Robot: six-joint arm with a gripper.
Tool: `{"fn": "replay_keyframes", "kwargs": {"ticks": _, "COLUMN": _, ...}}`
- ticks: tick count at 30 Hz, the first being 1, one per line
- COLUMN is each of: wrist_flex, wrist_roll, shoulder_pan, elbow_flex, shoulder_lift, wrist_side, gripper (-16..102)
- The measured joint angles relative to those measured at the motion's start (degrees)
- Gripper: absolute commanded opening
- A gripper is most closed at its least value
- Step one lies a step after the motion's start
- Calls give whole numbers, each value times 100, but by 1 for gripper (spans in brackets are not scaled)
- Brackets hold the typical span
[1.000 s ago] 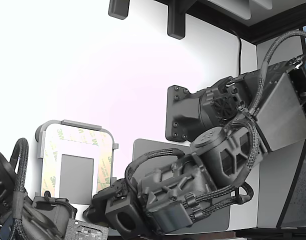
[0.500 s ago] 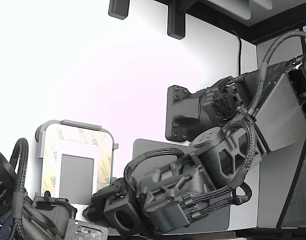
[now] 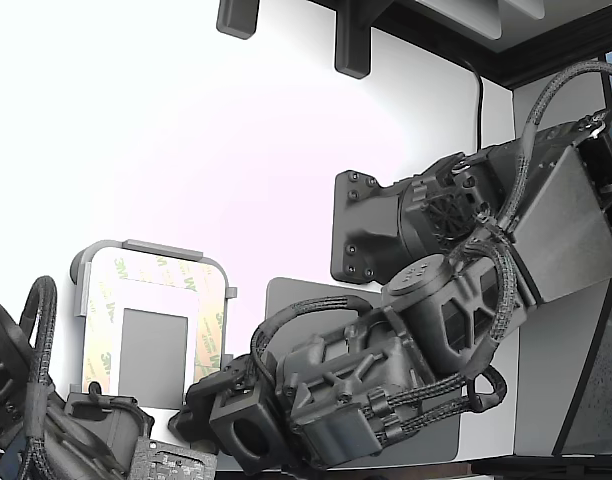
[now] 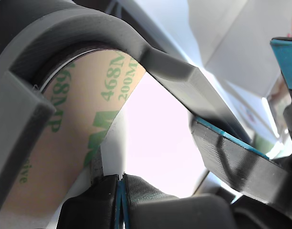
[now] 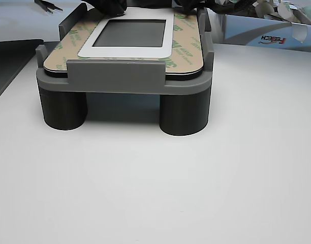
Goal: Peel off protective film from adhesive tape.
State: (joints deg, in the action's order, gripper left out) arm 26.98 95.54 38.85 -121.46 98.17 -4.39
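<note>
Liner faces the adhesive tape on all visible sides in the exterior view, inside the fixture near the worktop's front edge; peeling looks barely begun.

Wrist view: the gripper's fingers look clenched at a liner edge, though the catch is unclear; open space beyond.

Other view: fixture walls crowd the tape's sides, worktop in front is open.

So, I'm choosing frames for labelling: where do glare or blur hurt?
Exterior view: the tabletop is blown out white, though the protective film stays readable. Wrist view: very close, the film's green print legible, background washed out. Other view: evenly lit, the fixture sharp with soft shadows beneath.
</note>
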Motion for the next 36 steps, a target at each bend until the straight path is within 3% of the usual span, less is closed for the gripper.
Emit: {"fn": "replay_keyframes", "kwargs": {"ticks": 36, "wrist_flex": 62, "wrist_roll": -44, "shoulder_pan": 44, "elbow_flex": 44, "shoulder_lift": 18, "wrist_side": 18, "gripper": -11}}
